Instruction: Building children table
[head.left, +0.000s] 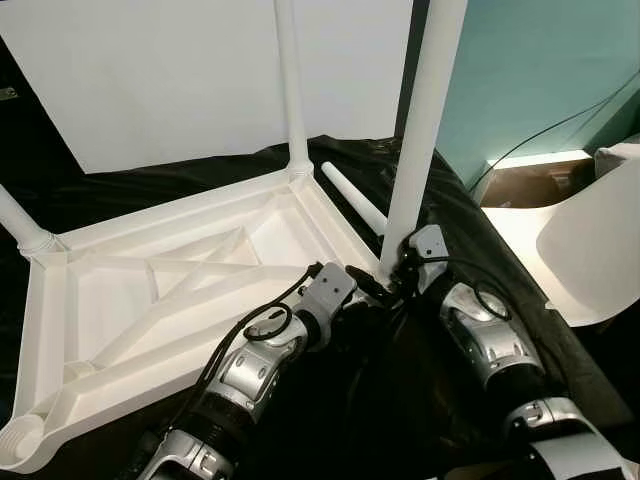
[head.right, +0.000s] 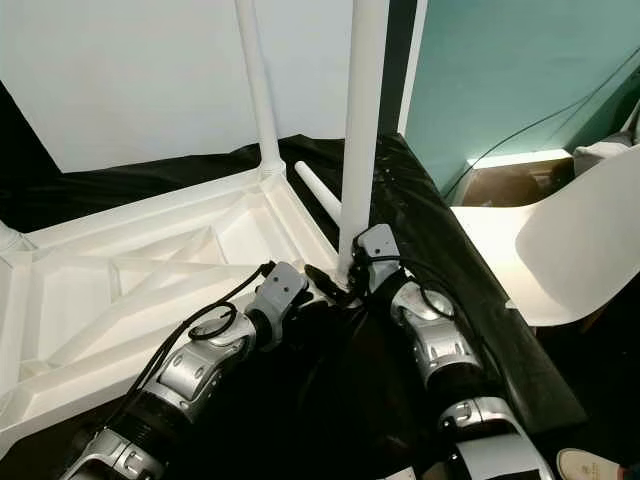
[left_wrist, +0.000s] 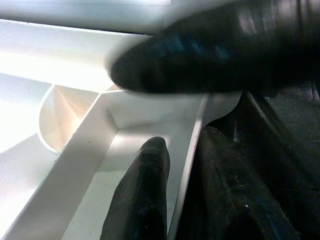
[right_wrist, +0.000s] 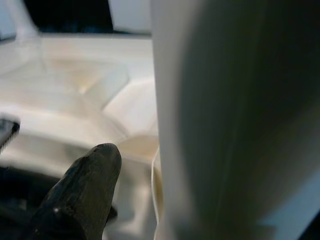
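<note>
- there, upside down on a black cloth (head.left: 420, 400): a white table top (head.left: 190, 290), ribbed underside up.
- two legs already upright in far corners: one at the back (head.left: 290, 90), one at the left edge (head.left: 20, 225).
- upright at the near right corner: a third leg (head.left: 420, 130), near its base the right gripper (head.left: 400, 262), fingers parted.
- just beside that corner: the left gripper (head.left: 365, 285), fingers parted, straddling the table's rim.
- loose on the cloth behind: a fourth leg (head.left: 352, 198).
- off to the right: a white chair (head.left: 590, 240).
</note>
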